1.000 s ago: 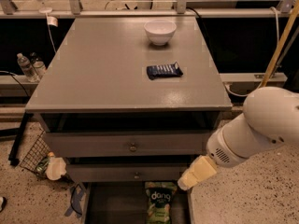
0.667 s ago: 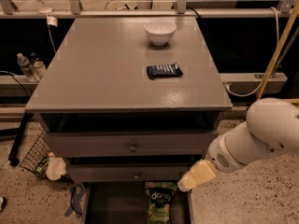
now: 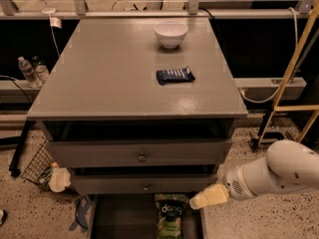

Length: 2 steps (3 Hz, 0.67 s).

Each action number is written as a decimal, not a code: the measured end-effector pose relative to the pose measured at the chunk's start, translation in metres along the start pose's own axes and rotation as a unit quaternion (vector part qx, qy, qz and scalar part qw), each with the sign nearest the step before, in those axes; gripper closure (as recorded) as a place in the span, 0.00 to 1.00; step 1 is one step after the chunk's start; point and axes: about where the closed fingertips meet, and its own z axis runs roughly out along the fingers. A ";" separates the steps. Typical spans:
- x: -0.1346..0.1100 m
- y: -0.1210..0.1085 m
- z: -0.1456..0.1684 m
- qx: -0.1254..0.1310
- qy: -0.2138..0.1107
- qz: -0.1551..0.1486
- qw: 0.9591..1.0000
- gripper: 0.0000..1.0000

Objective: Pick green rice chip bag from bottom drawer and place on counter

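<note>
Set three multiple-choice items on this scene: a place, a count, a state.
1. The crinkly green snack bag lies: A in the pulled-out bottom drawer; B in a top drawer; C on a shelf.
2. Objects on the smooth grey counter: A one; B two; C four.
3. The round white bowl stands: A upright; B overturned; C on its side.
Key: 1A, the bag shows in the drawer, cream pincer just right of it; 2B, bowl and dark blue wrapper; 3A, its hollow faces up.
</note>
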 end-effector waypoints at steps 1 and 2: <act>0.011 -0.020 0.037 0.011 -0.004 0.035 0.999 0.00; 0.017 -0.033 0.076 0.010 -0.005 0.065 0.998 0.00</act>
